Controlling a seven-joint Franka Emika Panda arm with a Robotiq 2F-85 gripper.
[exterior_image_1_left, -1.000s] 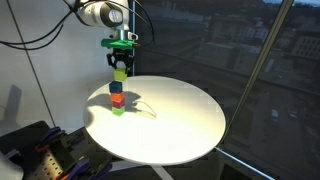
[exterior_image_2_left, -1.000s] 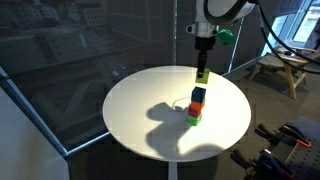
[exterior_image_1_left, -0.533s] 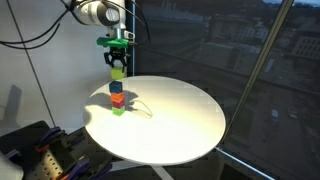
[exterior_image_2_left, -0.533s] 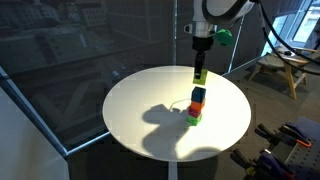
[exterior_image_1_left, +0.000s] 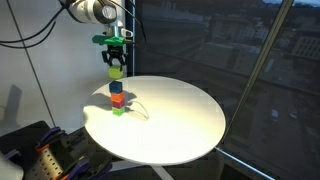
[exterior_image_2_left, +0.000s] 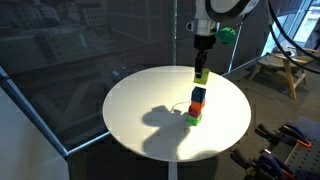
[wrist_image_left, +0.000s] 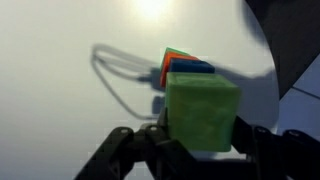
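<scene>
Pincer (exterior_image_1_left: 117, 65), clamped on a green block (wrist_image_left: 203, 110), holds it above the four-block stack (exterior_image_2_left: 196, 104) on the surface (exterior_image_1_left: 185, 115); judged placement stage, calling for square alignment before lowering.

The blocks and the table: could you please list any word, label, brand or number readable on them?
None: no word, number or label is readable. The green block held in the pincer, the stack of blocks below it and the white table show only plain surfaces in every view.
</scene>
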